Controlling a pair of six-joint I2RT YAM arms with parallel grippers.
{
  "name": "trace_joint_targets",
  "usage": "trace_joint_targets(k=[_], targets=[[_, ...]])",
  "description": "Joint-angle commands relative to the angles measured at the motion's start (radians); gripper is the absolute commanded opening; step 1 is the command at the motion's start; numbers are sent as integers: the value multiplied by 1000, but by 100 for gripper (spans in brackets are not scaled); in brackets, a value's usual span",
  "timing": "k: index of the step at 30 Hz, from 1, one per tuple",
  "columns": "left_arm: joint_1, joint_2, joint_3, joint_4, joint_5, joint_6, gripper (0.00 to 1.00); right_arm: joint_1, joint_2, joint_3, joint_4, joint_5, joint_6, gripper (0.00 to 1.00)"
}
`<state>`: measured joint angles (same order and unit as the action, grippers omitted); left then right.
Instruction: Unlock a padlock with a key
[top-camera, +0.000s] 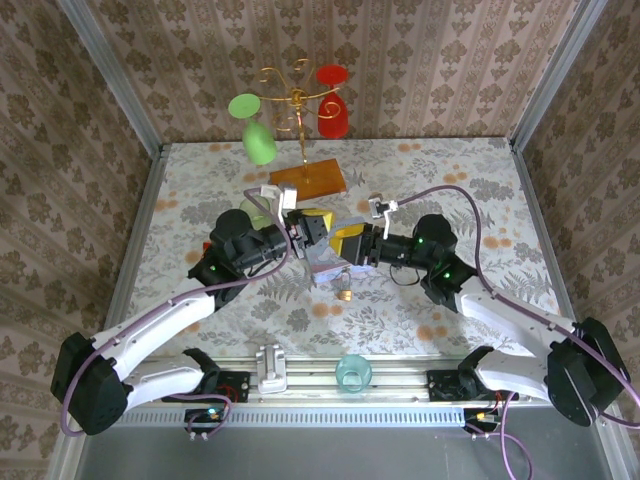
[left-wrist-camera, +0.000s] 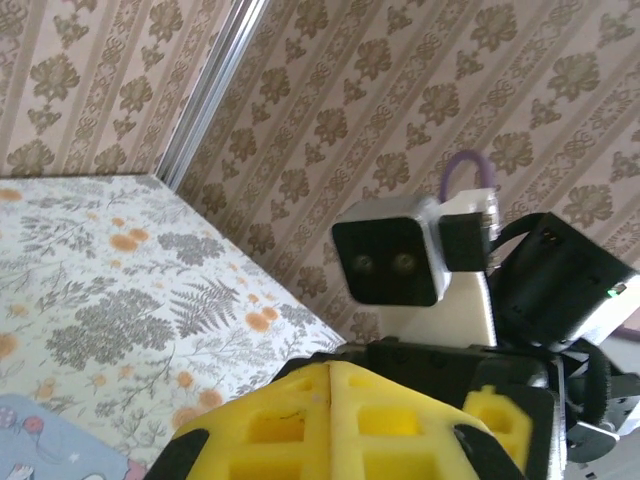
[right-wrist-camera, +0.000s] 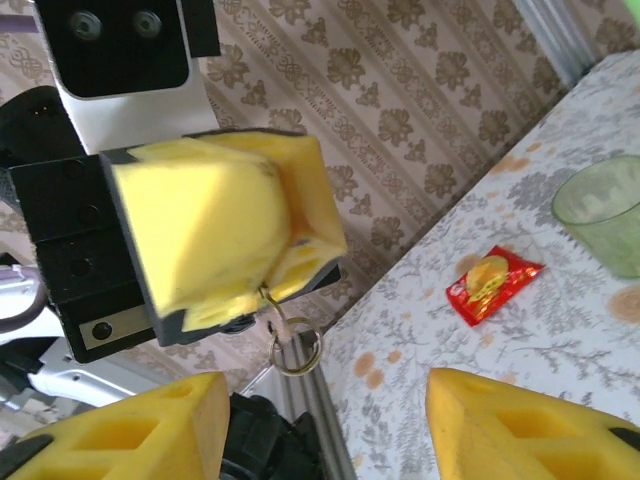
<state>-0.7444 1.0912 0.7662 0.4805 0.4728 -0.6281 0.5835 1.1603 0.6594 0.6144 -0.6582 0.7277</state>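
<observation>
Two cups: a teal cup at the table's near edge and a green cup, contents untellable. The left gripper pinches the key; the right gripper gapes wide facing it; the padlock lies mid-table.

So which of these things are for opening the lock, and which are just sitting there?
For the job:
- padlock, lying on the cloth
- key, pinched in the left gripper
- right gripper, open

Just lying about:
- red-and-gold packet
- green cup
- teal cup
- gold rack with a green glass and a red glass
</observation>
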Motion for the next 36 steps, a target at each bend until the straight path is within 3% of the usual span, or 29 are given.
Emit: trace_joint_targets(k=[1,11,27,36], targets=[[-2,-2,12,73,22,-2,0,7,17,25,103,-44,24,50],[-7,25,-19,201,7,-78,0,17,64,23,229,-46,74,45],[-15,-7,-47,186,-53,-59,0,29,89,47,299,-43,111,31],[-13,13,-88,321,-120,-119,0,33,167,10,526,-10,246,27]])
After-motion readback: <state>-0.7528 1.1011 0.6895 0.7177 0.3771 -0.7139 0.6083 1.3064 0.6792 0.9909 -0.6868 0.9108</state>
